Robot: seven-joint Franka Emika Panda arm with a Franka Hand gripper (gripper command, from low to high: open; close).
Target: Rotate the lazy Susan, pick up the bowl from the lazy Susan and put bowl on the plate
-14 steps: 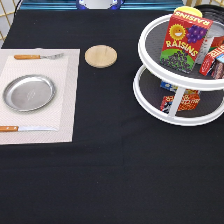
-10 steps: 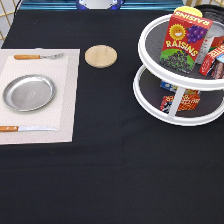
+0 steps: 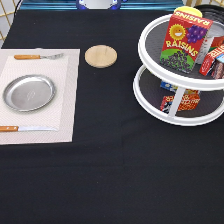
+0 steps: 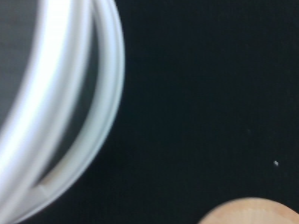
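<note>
The white two-tier lazy Susan [image 3: 150, 102] stands at the exterior view's right, with a raisins box [image 3: 184, 42] on its top tier and other boxes on both tiers. Its white rims [image 4: 78, 100] fill one side of the wrist view. The silver metal plate [image 3: 29, 92] lies empty on a pale placemat [image 3: 67, 100] at the exterior view's left. The black bowl partly shows behind the lazy Susan at the exterior view's top right. My gripper does not show in the exterior view.
A round wooden coaster [image 3: 101, 55] lies on the black tablecloth between placemat and lazy Susan; its edge shows in the wrist view [image 4: 251, 212]. A fork [image 3: 37, 57] and a knife [image 3: 27, 128] flank the plate. A blue-and-white object [image 3: 99, 4] sits at the top edge.
</note>
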